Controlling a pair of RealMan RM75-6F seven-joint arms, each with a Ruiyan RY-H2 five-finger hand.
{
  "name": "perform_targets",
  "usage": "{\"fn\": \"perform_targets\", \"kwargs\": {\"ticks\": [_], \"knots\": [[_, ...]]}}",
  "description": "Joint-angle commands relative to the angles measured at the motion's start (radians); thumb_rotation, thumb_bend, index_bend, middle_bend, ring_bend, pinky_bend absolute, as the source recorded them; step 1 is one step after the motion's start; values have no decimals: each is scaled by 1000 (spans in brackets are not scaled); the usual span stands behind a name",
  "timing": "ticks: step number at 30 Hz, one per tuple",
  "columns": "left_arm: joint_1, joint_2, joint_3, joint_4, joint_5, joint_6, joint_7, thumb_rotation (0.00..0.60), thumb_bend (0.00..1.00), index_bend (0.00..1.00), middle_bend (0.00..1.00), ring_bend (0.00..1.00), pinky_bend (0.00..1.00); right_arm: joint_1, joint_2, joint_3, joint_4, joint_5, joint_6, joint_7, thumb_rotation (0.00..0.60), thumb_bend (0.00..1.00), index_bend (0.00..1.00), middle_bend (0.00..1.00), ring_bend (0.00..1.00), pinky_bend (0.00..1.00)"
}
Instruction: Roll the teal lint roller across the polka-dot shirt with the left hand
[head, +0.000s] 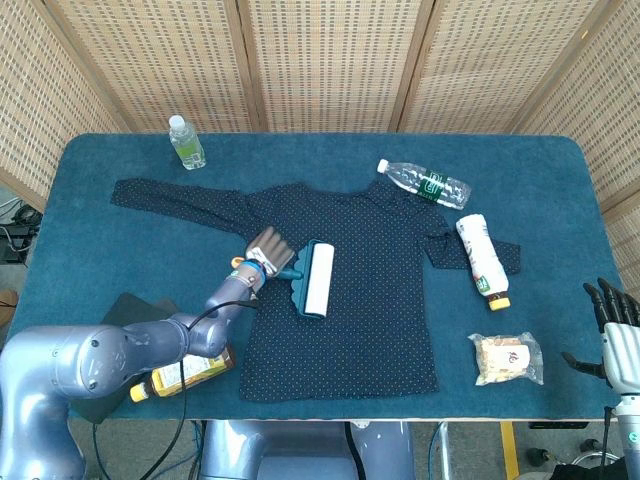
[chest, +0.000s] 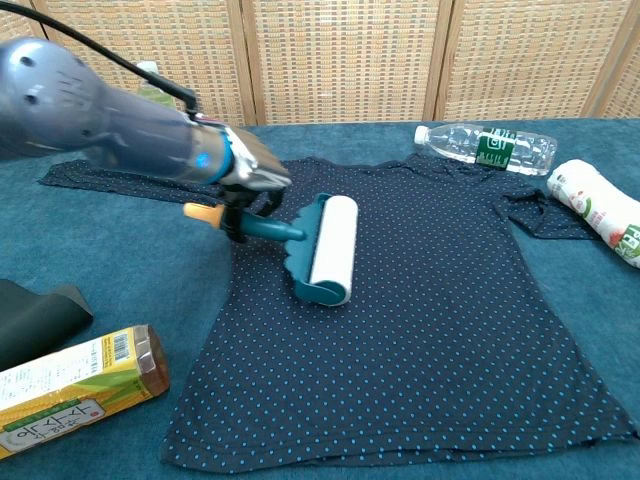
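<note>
A dark polka-dot shirt lies flat in the middle of the blue table. The teal lint roller rests on the shirt's left side, its white roll lying roughly front to back. My left hand grips the roller's teal handle, whose orange end sticks out to the left. My right hand hangs off the table's right front corner with fingers spread and nothing in them; the chest view does not show it.
A small green-tinted bottle stands at the back left. A clear water bottle lies behind the shirt's right shoulder and a white bottle lies across its right sleeve. A snack bag sits front right. A yellow bottle and dark cloth lie front left.
</note>
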Motion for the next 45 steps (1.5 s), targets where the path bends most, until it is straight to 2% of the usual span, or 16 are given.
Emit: {"fn": "perform_targets", "kwargs": {"ticks": [1,10,18,30,33,40,45], "knots": [[49,72,42,-66,48,30,-31,600,545,903,833,693,680,0,-1,-5,-8,-8,4,-9,600,83,0,0,0,0],[131,147,73,-108,140,48,-91,600,545,903,833,693,680,-1,0,-12,-26,-25,14,-26,600,83,0,0,0,0],[120,127,37,-96,144,36,-87,600,545,903,834,693,680,1,0,-16,-31,-36,17,-24,600,83,0,0,0,0],[14,35,-27,-48,24,4,-24,600,551,903,834,693,680,2,6,-8,-19,-16,7,2,600,83,0,0,0,0],[-35,-10,-54,-14,-43,-16,-7,600,551,903,834,693,680,3,6,-9,-18,-15,2,8,600,83,0,0,0,0],[-133,-101,-75,37,-182,-28,48,600,552,903,834,693,680,3,7,-7,-11,-10,-4,23,600,83,0,0,0,0],[-152,-110,-67,31,-213,-18,61,600,551,903,834,693,680,3,9,-7,-10,-10,-4,27,600,83,0,0,0,0]]}}
